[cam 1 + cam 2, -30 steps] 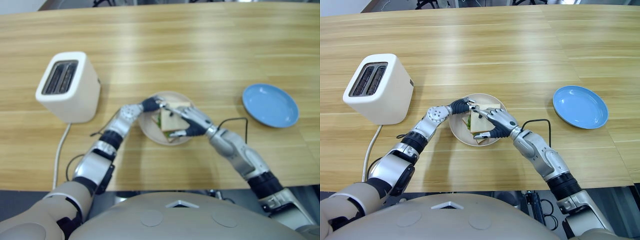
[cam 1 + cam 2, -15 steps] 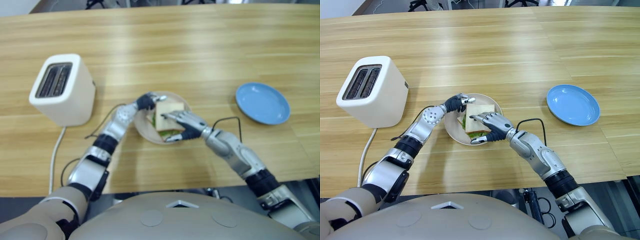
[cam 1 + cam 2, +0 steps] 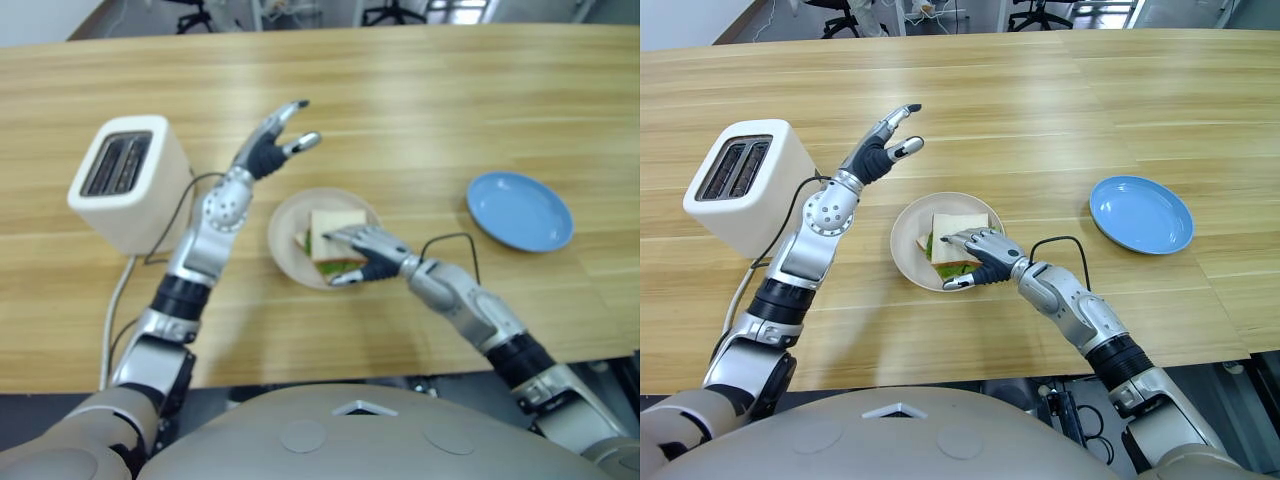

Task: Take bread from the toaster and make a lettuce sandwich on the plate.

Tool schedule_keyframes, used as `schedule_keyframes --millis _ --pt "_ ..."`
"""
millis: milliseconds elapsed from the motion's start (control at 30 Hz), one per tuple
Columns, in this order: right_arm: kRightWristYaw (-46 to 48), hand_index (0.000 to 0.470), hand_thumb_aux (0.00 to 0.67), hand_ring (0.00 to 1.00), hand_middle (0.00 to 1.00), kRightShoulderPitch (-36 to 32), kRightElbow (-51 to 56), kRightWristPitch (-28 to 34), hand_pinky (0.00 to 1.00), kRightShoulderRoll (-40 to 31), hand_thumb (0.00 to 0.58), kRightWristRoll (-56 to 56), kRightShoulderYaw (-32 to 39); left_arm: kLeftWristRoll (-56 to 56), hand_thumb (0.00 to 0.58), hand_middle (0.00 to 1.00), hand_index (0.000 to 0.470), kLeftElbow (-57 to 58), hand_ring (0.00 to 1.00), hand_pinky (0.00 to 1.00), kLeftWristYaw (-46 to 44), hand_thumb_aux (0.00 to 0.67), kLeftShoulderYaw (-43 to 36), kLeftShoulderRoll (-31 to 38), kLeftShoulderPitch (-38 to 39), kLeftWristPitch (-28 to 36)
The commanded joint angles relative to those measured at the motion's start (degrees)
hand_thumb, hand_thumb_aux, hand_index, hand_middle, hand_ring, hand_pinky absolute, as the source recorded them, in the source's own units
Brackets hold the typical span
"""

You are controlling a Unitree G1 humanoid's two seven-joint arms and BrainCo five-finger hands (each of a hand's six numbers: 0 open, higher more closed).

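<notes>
Up and away from the plate's left rim since half a second ago: left hand (image 3: 883, 140), now raised over the wood beyond the plate and to the right of the toaster, fingers straight and spread, grasping nothing. Same place as before: right hand (image 3: 980, 257), down on the sandwich. Beneath it all, long pale wooden table (image 3: 1040, 100). On its left part, white toaster (image 3: 740, 185), upright, two dark slots on top (cannot tell whether anything sits in them), white cord (image 3: 740, 290) trailing toward the near edge. Well off to the right, blue plate (image 3: 1140, 214), flat on the wood. Between toaster and blue plate, nearer the front edge, round tan plate (image 3: 902, 240). Over that plate's near right part, the right hand again: fingers stretched out over the right part of the sandwich (image 3: 958, 222), fingertips on the top slice, thumb at the near edge. Sandwich itself lying in the middle of the tan plate, white bread uppermost. Green lettuce (image 3: 932, 247) peeking out under the bread at the left and near sides. Thin black cable (image 3: 1065, 240) looping just beside the right wrist.
</notes>
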Motion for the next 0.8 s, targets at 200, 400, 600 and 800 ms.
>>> schedule_keyframes --millis 200,400,600,800 --pt "6.8 0.0 0.0 0.0 0.0 5.3 0.5 0.0 0.0 -4.4 0.0 3.0 1.3 -2.3 0.0 0.0 0.0 2.2 0.0 0.0 -0.4 0.0 2.6 1.2 3.0 0.0" --pt "6.6 0.0 0.0 0.0 0.0 6.1 -9.7 -2.8 0.0 -6.8 0.0 10.4 -5.1 -3.4 0.0 0.0 0.0 4.3 0.0 0.0 0.2 0.0 3.6 1.5 3.8 -1.3" --pt "5.0 0.0 0.0 0.0 0.0 5.6 -17.3 -7.0 0.0 -5.9 0.0 21.9 -13.5 -3.9 0.0 0.0 0.0 6.2 0.0 0.0 0.9 0.0 4.1 1.7 4.5 -2.8" --pt "5.6 0.0 0.0 0.0 0.0 5.2 -18.8 -8.1 0.0 -3.9 0.0 33.2 -21.2 -4.5 0.0 0.0 0.0 6.4 0.0 0.0 0.5 0.0 4.5 1.9 5.3 -3.4"
